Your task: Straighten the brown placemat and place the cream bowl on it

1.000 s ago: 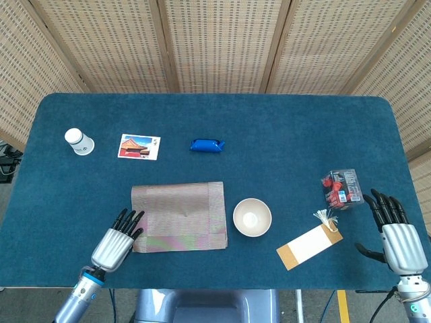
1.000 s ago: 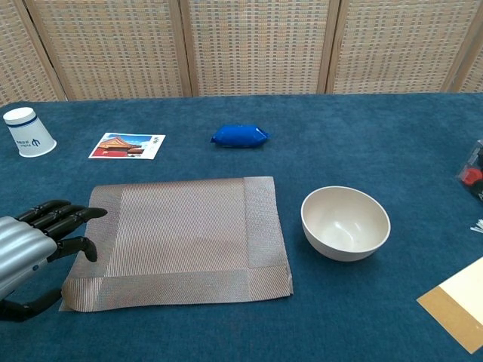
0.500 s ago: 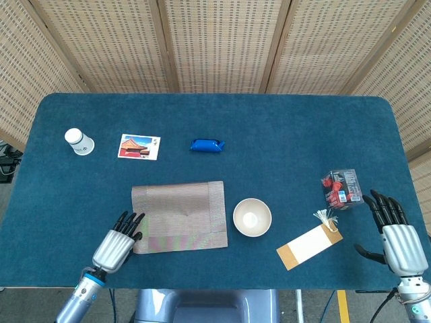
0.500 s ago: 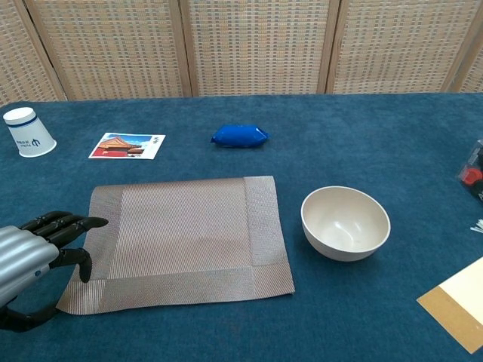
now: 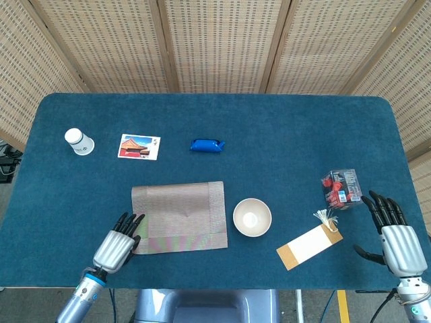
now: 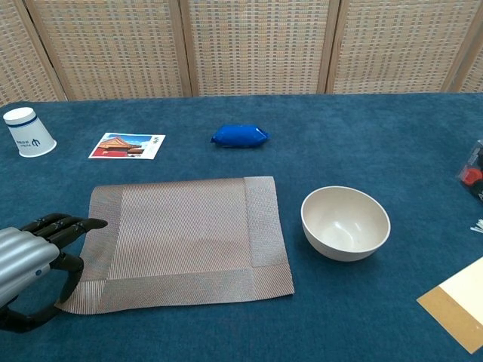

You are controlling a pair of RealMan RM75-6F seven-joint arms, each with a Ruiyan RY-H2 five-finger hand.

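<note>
We see the brown woven rectangular placemat (image 6: 185, 241) lying flat, its near left corner between our left finger and thumb. The cream round bowl (image 6: 346, 222) sits just beyond its right edge. Our right hand (image 5: 399, 237) hovers spread over bare blue counter (image 5: 283, 134).

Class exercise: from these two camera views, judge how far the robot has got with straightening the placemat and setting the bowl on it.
Not done yet: the brown placemat lies flat and roughly square to the table edge. In hand: the left hand has the mat's near left corner between finger and thumb. Left: the cream bowl sits on the cloth beside the mat, apart from it, untouched; the right hand holds nothing.
</note>
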